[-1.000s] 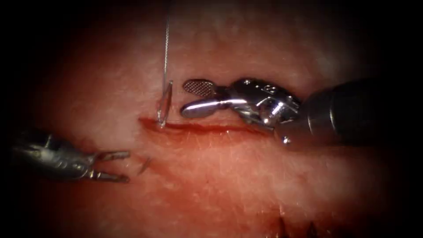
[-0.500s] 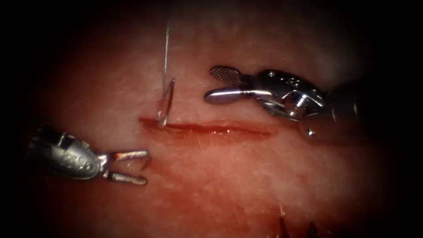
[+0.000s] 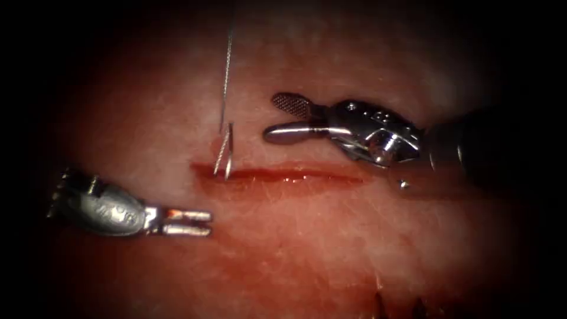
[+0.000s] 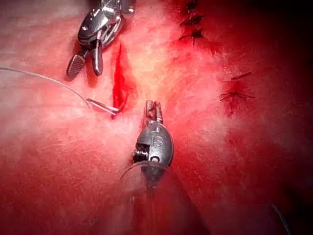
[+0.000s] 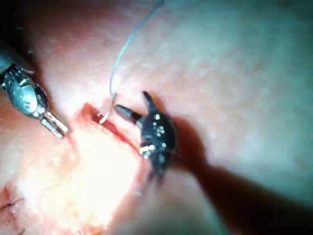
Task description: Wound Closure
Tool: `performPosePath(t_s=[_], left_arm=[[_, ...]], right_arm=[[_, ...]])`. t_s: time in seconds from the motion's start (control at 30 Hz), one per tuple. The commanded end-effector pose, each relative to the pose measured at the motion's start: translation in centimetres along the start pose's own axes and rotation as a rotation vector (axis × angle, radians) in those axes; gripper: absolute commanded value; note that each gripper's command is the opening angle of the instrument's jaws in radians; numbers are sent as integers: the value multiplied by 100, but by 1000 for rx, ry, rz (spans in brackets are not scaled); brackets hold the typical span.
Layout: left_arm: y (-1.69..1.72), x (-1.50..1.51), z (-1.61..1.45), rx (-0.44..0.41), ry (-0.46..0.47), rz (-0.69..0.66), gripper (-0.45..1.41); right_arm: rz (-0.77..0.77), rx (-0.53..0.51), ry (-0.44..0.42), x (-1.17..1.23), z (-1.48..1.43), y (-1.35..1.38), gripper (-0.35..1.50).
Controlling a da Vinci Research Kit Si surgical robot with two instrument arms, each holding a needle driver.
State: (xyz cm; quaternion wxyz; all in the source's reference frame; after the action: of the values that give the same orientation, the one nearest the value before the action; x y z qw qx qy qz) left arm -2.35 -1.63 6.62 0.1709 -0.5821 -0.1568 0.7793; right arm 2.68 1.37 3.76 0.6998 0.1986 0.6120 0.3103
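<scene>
Left tool (image 3: 198, 223) lies below the cut (image 3: 277, 174) toward its left end, jaws drawn almost together with a thin gap between them and the needle's tip held there; its tip stands just off the tissue (image 3: 307, 236) where a dark speck showed earlier. Next comes the needle (image 3: 225, 153), standing in the tissue at the left end of the cut, its swaged end up and its lower part sunk at the cut's upper lip, its tip out below the cut in the left tool's jaws. Thread (image 3: 226, 77) runs straight up from it. Farther right, above the cut, the right tool (image 3: 277, 118) hovers with jaws spread wide and empty, well apart from the needle. From the left wrist camera come things the endoscope hardly gives: finished dark stitches (image 4: 234, 94) beyond the left tool (image 4: 152, 108), and the thread (image 4: 44, 77) curving away over the tissue from the needle (image 4: 103, 106). Against the frames of a second ago, the left tool has advanced toward the cut and closed its jaws, while the right tool has backed away from the needle.
</scene>
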Motion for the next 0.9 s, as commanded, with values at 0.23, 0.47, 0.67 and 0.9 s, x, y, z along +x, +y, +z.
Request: performPosePath(t_s=[0.23,0.47,0.67,0.9], left_arm=[[28,29,-9,-141,15,-335,-45],[46,87,-28,-261,-2,-623,-45],[61,114,-38,-352,-9,-670,-45],[94,136,-50,-425,18,-669,-45]], right_arm=[[4,8,-1,-9,6,-6,111],[9,24,-2,-10,6,-9,111],[38,55,-1,-12,6,-15,111],[61,135,-23,-10,2,-47,108]])
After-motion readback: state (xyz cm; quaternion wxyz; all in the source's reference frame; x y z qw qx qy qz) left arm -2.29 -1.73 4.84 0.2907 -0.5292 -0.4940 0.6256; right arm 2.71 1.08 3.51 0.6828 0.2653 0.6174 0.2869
